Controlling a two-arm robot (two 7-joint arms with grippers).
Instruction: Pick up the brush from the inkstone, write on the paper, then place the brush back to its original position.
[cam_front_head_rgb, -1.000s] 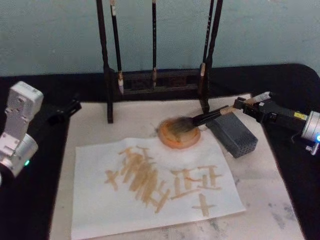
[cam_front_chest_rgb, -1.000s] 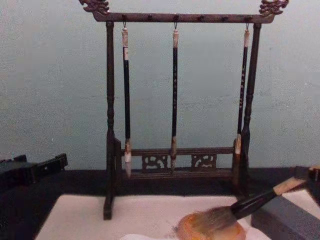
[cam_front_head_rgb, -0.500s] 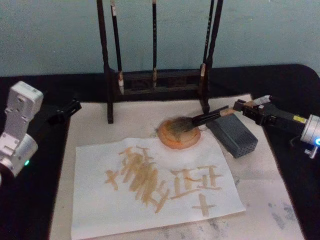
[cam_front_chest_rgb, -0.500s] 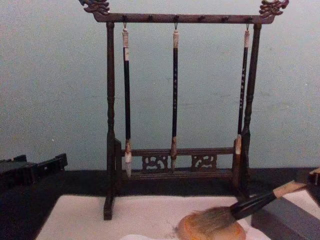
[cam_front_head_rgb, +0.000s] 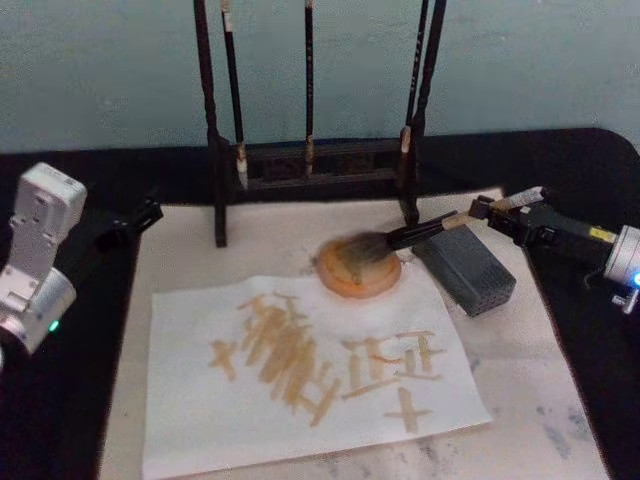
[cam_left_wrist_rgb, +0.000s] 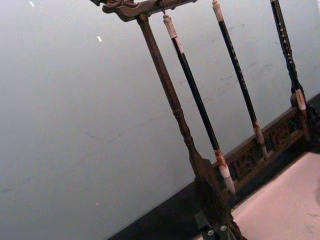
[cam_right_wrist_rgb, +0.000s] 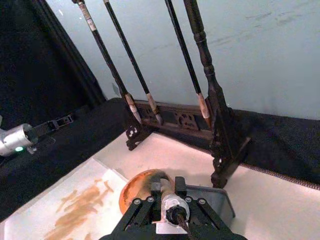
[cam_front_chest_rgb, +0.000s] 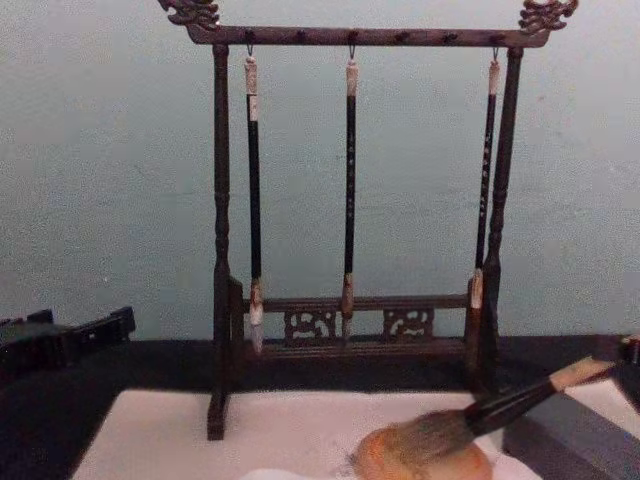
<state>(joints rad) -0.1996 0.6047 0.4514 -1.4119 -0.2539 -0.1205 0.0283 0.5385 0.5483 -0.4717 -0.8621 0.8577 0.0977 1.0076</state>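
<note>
The brush (cam_front_head_rgb: 400, 238) lies slanted, its bushy grey-brown head resting on the round orange inkstone (cam_front_head_rgb: 362, 276) and its black and tan handle rising toward the right. My right gripper (cam_front_head_rgb: 480, 211) is shut on the handle's upper end, above the grey block. From the right wrist, its fingers (cam_right_wrist_rgb: 155, 192) clamp the handle's pale end, with the inkstone (cam_right_wrist_rgb: 137, 192) just beyond. The chest view shows the brush (cam_front_chest_rgb: 500, 408) over the inkstone (cam_front_chest_rgb: 420, 468). The paper (cam_front_head_rgb: 300, 400), covered in tan strokes, lies in front of the inkstone. My left gripper (cam_front_head_rgb: 135, 218) is parked at the far left.
A dark wooden rack (cam_front_head_rgb: 220, 150) holding three slim dark brushes stands behind the inkstone, tall in the chest view (cam_front_chest_rgb: 220, 250). A grey block (cam_front_head_rgb: 465, 268) sits right of the inkstone under the brush handle. A pale mat (cam_front_head_rgb: 540, 400) covers the black table.
The brush and my right gripper have barely shifted; the bristle head stays on the inkstone. The left arm has not moved.
</note>
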